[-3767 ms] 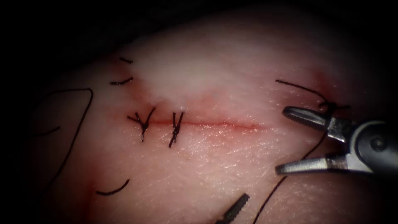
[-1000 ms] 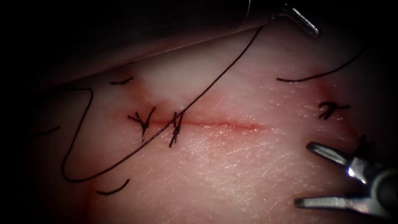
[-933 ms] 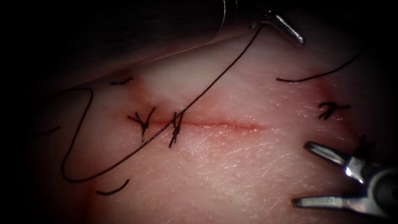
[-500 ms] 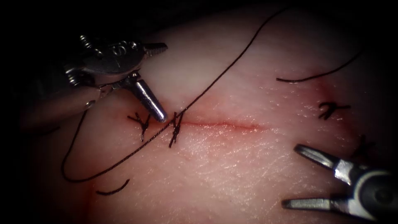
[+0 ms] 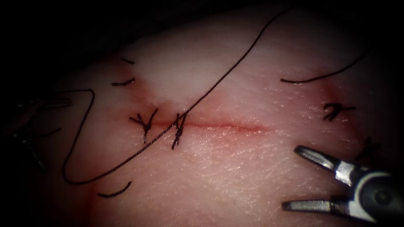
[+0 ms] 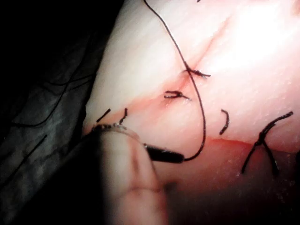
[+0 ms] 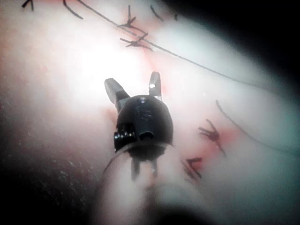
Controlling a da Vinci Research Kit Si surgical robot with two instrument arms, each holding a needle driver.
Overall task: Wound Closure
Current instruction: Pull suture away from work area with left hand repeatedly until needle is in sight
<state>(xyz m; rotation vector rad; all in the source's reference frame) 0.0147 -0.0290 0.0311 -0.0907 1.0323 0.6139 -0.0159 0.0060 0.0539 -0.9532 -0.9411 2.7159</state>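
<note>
The tissue lies lit, cut level, thread slanting across it; my right tool gapes empty below; my left tool sits dim, perhaps apart, needle unseen

A dark grey, creased sheet lies just beside the tissue in the left wrist view. Thin dark strands cross its folds. Its outer part sinks into shadow.
</note>
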